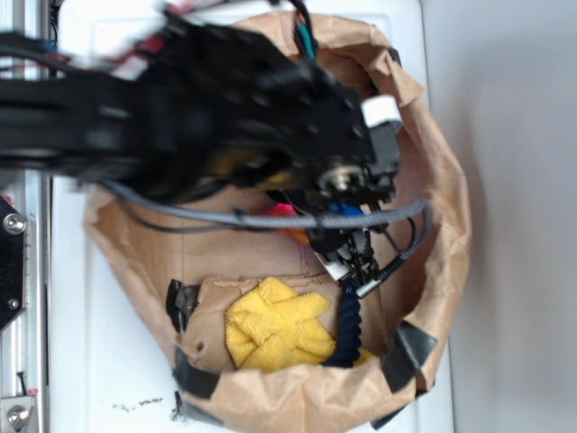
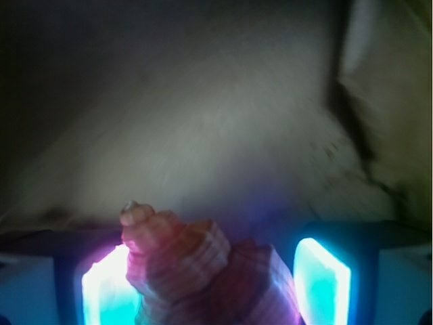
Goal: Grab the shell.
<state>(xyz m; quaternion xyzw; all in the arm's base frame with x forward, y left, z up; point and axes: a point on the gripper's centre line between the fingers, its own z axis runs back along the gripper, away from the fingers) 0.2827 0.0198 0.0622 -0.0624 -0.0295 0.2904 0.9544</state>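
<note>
Shell [image 2: 203, 271] ribbed; bag [image 1: 442, 180] creased matt paper; cloth [image 1: 275, 329] fuzzy.

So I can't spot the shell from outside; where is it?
In the wrist view the shell sits at bottom centre between the claw's two glowing fingers; the exterior view hides it under the arm.

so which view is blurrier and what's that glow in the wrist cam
The exterior view is soft overall, with the arm smeared by motion; the yellow cloth and blue rope read clearest. The wrist view is dim and hazy, with the shell close to the lens and fairly sharp; the glow is the two finger pads, blown out in cyan and magenta on either side of it.
</note>
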